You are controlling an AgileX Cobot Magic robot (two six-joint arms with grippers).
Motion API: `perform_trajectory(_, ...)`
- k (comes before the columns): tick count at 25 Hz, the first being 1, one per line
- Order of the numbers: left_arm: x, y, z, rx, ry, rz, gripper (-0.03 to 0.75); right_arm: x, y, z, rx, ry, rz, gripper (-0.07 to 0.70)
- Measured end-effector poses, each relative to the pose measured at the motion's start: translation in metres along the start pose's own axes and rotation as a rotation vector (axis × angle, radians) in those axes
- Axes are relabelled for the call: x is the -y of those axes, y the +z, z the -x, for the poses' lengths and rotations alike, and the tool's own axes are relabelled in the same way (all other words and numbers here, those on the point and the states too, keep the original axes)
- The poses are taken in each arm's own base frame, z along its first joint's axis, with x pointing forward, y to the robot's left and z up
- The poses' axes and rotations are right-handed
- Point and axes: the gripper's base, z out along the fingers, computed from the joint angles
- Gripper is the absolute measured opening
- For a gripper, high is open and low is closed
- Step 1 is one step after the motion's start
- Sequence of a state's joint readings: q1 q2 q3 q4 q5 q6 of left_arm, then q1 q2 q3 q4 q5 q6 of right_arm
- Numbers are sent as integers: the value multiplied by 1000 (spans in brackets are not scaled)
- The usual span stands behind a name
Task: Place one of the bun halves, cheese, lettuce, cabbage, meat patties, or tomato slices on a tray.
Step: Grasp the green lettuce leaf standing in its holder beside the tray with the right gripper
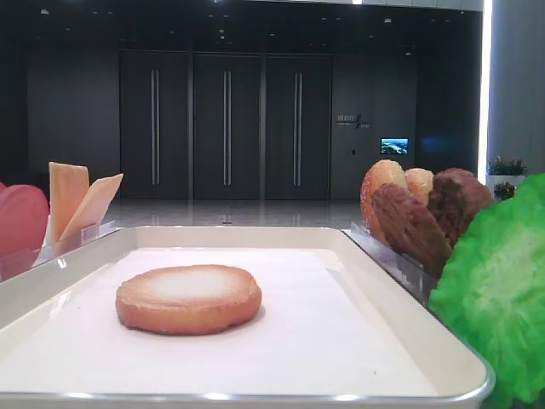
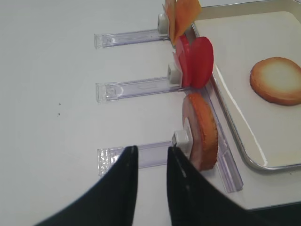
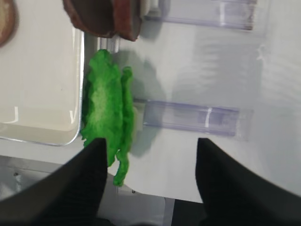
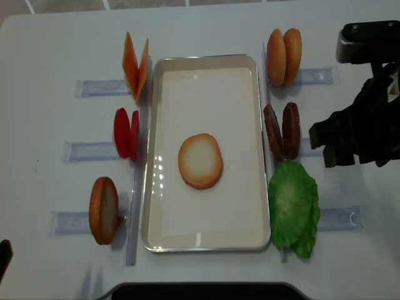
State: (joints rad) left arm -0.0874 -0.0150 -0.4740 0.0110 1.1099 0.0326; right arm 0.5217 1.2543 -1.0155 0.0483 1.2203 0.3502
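tray [image 4: 206,240]: one bun half [image 4: 200,160] lying flat at its middle | lettuce [image 4: 292,206] sitting beside tray, edge cropped in front view | right claw [image 3: 150,150] hovering apart, empty | left claw [image 2: 151,162] nearly together, gripping nothing, tips in view

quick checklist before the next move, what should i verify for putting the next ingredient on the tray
1. Bun half lies flat in the tray, pale face up: ok.
2. Bare liner all around that bun half for another item: ok.
3. Right pincer open, above the table beside the lettuce: ok.
4. Right pincer lined up on the lettuce: not ok, the leaves sit off to its left finger.
5. Left pincer empty: ok, nothing shows between its fingers, which stand close together beside the upright bun half.
6. Lettuce free of the tray rim: cannot tell, the leaves hide the rim there.
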Motion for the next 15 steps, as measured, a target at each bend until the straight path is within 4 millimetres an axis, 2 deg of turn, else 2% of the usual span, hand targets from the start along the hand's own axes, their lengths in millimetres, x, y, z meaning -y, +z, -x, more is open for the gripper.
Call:
perform_trajectory(6, 0, 0, 0, 0, 0, 0, 132, -15, 15, 5, -51, -16, 3, 398)
perform_trajectory(15, 0, 0, 0, 0, 0, 0, 87, -29, 22, 22, -45, -38, 66, 398)
